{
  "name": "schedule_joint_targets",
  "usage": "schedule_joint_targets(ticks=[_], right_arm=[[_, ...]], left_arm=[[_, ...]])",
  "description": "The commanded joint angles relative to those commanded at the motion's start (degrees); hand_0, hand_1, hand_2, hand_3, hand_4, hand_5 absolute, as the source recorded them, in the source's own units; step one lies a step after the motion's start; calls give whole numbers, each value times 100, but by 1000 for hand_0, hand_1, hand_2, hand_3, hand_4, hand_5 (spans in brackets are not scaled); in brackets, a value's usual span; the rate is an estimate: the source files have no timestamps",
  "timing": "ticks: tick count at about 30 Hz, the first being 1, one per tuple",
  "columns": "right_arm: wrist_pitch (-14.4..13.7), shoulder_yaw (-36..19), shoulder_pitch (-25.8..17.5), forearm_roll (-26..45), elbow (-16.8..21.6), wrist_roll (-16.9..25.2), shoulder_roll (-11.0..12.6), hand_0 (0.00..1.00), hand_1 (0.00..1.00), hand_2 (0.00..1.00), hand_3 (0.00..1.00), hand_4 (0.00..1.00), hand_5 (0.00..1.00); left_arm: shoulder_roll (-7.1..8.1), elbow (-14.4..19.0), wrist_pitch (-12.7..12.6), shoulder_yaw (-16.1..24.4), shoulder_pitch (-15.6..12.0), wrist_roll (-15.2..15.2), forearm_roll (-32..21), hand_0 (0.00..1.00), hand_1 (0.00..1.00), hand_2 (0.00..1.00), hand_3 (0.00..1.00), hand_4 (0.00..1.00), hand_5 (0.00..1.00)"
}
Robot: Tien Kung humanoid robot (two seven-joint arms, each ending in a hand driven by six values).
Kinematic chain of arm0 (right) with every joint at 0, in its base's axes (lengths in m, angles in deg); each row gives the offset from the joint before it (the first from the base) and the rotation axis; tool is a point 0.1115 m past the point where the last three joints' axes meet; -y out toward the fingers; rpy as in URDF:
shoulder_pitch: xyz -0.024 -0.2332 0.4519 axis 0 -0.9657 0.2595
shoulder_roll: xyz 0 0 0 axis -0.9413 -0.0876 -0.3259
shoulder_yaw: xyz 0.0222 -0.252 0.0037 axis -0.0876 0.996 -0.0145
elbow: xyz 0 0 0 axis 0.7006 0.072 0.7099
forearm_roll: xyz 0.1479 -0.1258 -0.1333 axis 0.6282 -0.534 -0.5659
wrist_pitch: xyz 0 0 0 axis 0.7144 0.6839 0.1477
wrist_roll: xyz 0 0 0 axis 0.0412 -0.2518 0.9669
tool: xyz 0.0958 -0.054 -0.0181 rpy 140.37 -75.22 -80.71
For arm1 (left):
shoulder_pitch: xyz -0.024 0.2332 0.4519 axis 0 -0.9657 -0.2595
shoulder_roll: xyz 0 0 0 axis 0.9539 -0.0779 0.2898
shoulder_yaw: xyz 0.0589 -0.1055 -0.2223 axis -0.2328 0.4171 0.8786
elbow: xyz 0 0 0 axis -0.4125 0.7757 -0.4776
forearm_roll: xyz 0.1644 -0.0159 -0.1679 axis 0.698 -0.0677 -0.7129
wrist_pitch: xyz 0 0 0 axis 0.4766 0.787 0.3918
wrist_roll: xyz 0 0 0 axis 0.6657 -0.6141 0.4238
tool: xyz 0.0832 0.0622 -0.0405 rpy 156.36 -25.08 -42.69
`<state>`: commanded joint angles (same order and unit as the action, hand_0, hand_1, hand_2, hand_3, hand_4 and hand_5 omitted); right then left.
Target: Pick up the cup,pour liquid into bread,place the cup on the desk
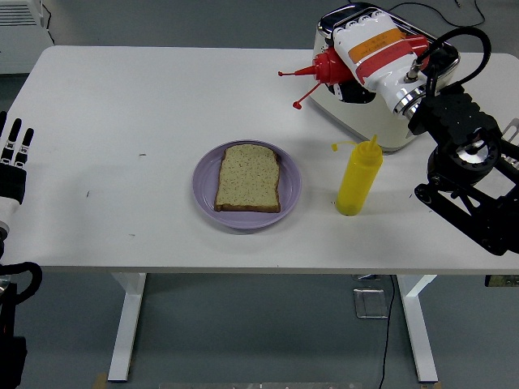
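On the white table (162, 97) I count one toaster (389, 121), one purple plate (290, 190) carrying one slice of bread (248, 178), and one yellow bottle (358, 180) standing upright just right of the plate. My right hand (361, 57) is above the table in front of the toaster, its fingers clamped on the one red bottle (326, 69). It is held in the air, long axis almost horizontal, nozzle pointing left. My left hand (15, 158) rests at the left edge with fingers straight and apart, holding nothing.
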<state>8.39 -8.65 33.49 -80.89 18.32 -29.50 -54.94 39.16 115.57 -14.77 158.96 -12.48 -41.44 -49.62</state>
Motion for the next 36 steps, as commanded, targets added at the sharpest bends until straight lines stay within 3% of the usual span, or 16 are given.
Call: schedule_joint_targets(ticks=[9, 18, 26, 32, 36], right_arm=[[-99, -657, 40, 0, 48, -13, 119, 103, 84, 254, 366, 702, 182], [-43, 206, 30, 0, -48, 36, -41, 105, 87, 256, 367, 695, 181], [-76, -524, 40, 0, -93, -107, 69, 108, 90, 261, 372, 673, 160], [53, -58, 58, 0, -184, -91, -30, 110, 98, 265, 375, 660, 149], [150, 536, 70, 0, -261, -131, -99, 110, 98, 265, 375, 660, 149]], left_arm=[[11, -1, -1, -5, -15, -2, 0, 787, 736, 734, 694, 547, 998], [-4, -3, 6, -27, -25, -4, 11, 787, 736, 736, 694, 545, 998], [9, -7, 3, -11, -51, -8, 11, 787, 736, 735, 694, 544, 998], [9, -5, 9, -19, -40, -7, 13, 787, 736, 735, 694, 543, 998], [-2, -5, 12, -14, -21, -8, 11, 787, 736, 735, 694, 543, 998]])
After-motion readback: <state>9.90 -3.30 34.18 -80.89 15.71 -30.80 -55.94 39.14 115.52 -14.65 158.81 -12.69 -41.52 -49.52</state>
